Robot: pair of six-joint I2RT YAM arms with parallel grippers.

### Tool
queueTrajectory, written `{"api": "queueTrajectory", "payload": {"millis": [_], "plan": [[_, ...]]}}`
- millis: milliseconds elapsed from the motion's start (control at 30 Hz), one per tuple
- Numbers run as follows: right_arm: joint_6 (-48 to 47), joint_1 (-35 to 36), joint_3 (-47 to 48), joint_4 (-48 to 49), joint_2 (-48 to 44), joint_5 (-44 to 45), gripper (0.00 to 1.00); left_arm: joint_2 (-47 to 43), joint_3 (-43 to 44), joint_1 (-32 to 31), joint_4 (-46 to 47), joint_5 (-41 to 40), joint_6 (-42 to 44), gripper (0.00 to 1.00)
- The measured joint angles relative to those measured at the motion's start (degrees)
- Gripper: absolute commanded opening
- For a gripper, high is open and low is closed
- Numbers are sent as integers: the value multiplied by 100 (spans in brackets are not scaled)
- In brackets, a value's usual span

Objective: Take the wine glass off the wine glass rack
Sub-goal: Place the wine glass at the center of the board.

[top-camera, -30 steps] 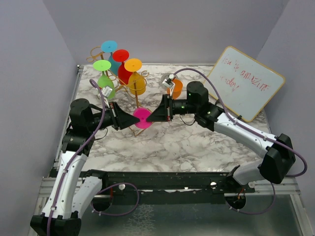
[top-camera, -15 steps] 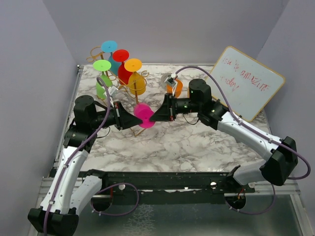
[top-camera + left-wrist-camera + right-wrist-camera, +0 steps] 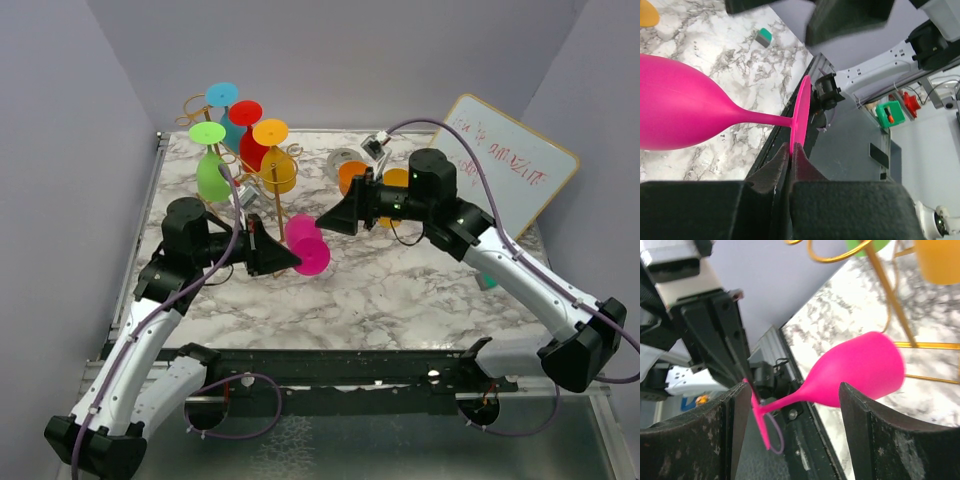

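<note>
Marbled table (image 3: 400, 290), grey walls, and the pink wine glass (image 3: 675, 107) is seen clear of the wine glass rack (image 3: 270, 200). Its foot is clenched edge-on by the left end effector (image 3: 791, 152), the bowl carried just ahead. Opposite, the right end effector (image 3: 332, 220) is released, with nothing gripped. Removal looks done and only setting down is left. Other coloured glasses (image 3: 279, 172) are hung beyond; their contents cannot be told.

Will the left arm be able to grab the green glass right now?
Probably not yet. The left pincer is shut on the pink glass by its foot, so it's full, though the green glass hangs close by on the rack.
</note>
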Motion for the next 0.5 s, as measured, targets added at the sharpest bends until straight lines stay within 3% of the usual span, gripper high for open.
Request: {"api": "queueTrajectory", "payload": {"millis": [200,400,500], "plan": [[-57,-562,-37,-35,-160,297,77,-4,-66,-459,2,-2,431,0],[730,-1967,-750,667,-153,-509,78,-293,-350,-728,391,151,1102,0],[1038,-2321,-997,911,-114,-872,78,-616,-660,-726,798,319,1386,0]]}}
